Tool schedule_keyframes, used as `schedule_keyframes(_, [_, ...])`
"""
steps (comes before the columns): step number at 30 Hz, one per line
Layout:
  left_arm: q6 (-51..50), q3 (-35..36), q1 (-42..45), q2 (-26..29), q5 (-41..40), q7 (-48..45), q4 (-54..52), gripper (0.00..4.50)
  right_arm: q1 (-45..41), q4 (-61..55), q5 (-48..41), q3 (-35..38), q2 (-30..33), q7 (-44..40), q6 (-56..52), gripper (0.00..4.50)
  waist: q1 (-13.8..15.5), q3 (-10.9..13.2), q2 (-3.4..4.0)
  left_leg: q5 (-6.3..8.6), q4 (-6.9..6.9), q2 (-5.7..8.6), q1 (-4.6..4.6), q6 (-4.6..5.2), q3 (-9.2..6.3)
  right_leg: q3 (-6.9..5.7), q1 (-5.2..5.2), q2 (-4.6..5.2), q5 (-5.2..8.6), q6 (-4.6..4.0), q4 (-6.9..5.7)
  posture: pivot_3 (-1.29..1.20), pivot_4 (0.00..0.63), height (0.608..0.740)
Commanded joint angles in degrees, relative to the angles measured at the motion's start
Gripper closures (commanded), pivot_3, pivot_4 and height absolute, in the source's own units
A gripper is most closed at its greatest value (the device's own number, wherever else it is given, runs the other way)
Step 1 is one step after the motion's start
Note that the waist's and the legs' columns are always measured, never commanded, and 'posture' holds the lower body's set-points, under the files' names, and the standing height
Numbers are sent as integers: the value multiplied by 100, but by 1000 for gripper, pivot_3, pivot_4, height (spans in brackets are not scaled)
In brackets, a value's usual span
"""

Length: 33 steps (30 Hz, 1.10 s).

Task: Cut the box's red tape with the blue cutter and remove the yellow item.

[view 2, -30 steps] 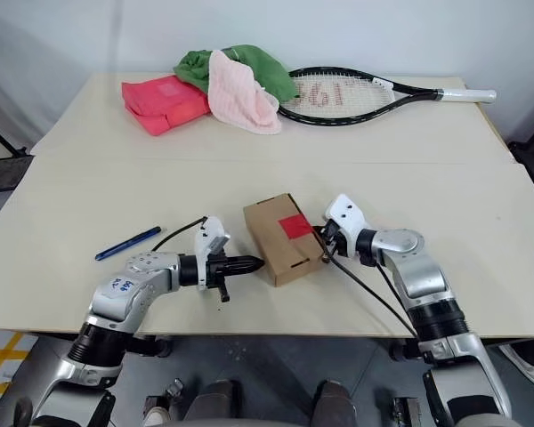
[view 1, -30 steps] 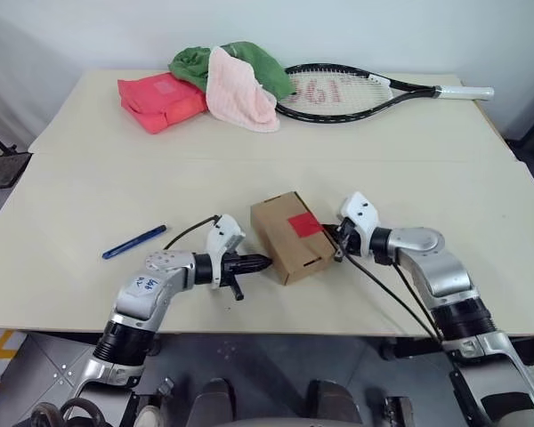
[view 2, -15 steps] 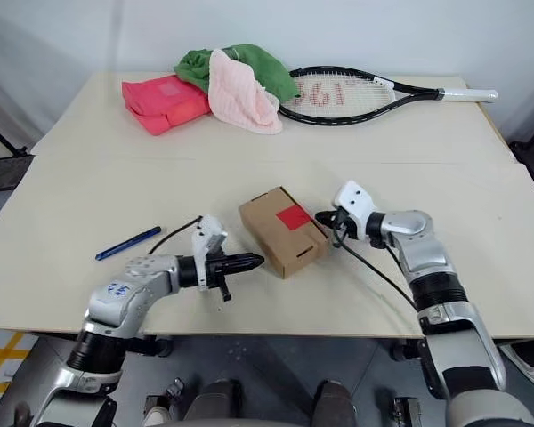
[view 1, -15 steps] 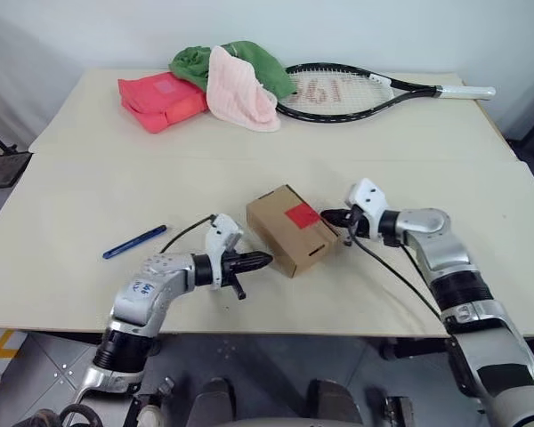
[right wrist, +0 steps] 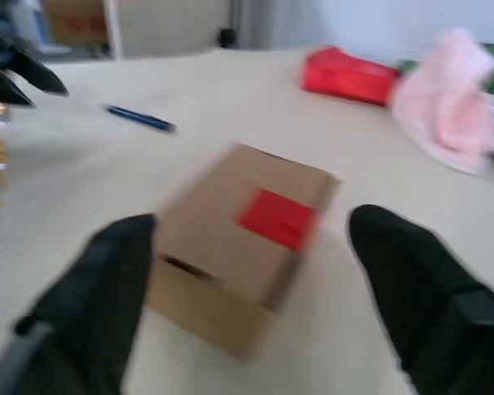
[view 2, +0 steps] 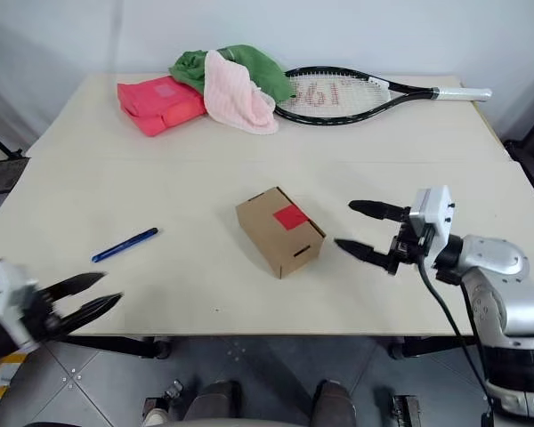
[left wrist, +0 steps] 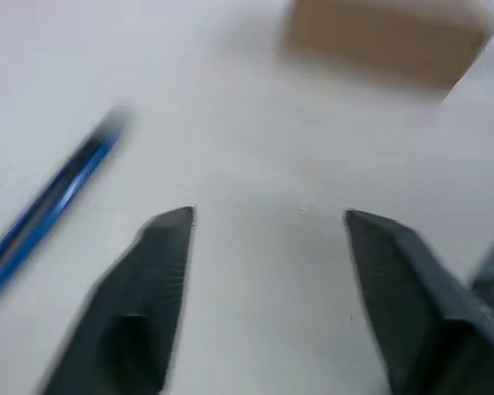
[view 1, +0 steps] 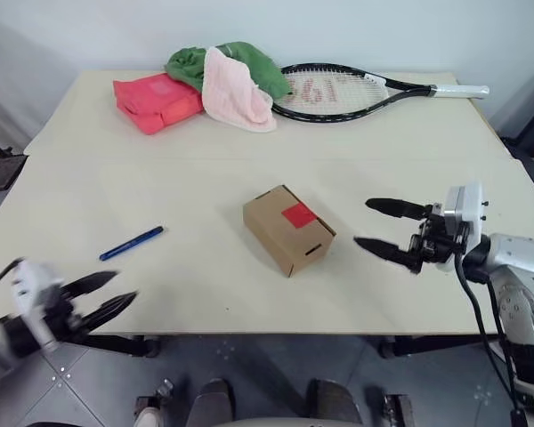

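The brown box (view 1: pixel 287 229) lies in the middle of the table, with a square of red tape (view 1: pixel 299 214) on its top. Left of it lies the blue cutter (view 1: pixel 132 243), flat on the table. My left gripper (view 1: pixel 125 286) hangs open and empty over the table's front left corner, below the cutter. My right gripper (view 1: pixel 363 222) is open and empty just right of the box, pointing at it without touching. In the right wrist view the box (right wrist: pixel 247 247) sits between the spread fingers (right wrist: pixel 107 271). The yellow item is hidden.
At the back of the table lie a red-pink package (view 1: pixel 156 98), a green cloth (view 1: pixel 222 60), a pink cloth (view 1: pixel 236 89) and a black tennis racket (view 1: pixel 356 89). The table's front edge (view 1: pixel 249 331) runs just below the box.
Both grippers were shut at the box's sides and now stand open. The left arm swung far left, over the table's front left corner. The right arm pulled back to the right.
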<state>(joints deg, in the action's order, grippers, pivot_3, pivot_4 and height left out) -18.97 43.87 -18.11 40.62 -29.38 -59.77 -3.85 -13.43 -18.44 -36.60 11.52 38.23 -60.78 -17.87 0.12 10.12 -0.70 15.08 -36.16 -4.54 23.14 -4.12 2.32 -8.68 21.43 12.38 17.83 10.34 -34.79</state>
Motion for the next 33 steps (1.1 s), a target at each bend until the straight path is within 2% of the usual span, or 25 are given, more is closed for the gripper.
schedule_keyframes(1, [588,743,-221,238,38,-42,725,6,59,-960,-348,-32,-362,589,-35,0,18,-2,-3,1,0,0,1,1,0,0,0,0,0,-1,0,0,150,740])
schedule_keyframes(6, [928,1157,-308,599,42,-15,1691,6,282,-1704,-261,-465,-562,587,213,0,71,-4,-8,8,3,-5,1,0,4,2,6,-4,-1,-2,-1,0,150,740])
schedule_keyframes(11, [1186,930,17,1036,54,-202,2186,6,422,-1886,-100,-723,-491,434,465,0,79,-7,-13,8,4,-10,-1,-2,9,2,9,-8,0,-3,-5,0,150,740])
schedule_keyframes(16, [1381,-372,1623,1557,298,-543,2736,6,745,-1664,50,-511,-180,99,703,0,192,-10,-18,7,2,-10,-2,-2,9,2,8,-8,-1,-6,-9,0,150,740])
schedule_keyframes(20, [1551,-1551,2881,1706,785,-883,3400,6,788,-1497,93,-411,-66,112,729,0,115,-15,-25,7,3,-11,-2,-3,16,2,12,-10,-2,-7,-11,0,150,740])
schedule_keyframes(24, [1924,-2680,4242,1746,1503,-1300,4621,6,793,-1491,73,-409,-2,153,697,0,23,-14,-25,6,13,-15,-11,-4,34,1,25,-10,-2,-7,-23,0,150,740])
schedule_keyframes(28, [2385,-3441,5061,1663,2163,-1407,5652,6,751,-1524,150,-398,-44,329,712,0,-40,-14,-25,6,13,-15,-11,-5,41,2,27,-10,-2,-7,-19,0,150,740])
schedule_keyframes(33, [2636,-3728,5636,1507,2419,-1362,6383,6,774,-1662,145,-380,-61,581,657,0,-16,-13,-28,6,10,-16,-10,-5,40,2,27,-10,-2,-7,-23,0,150,740])
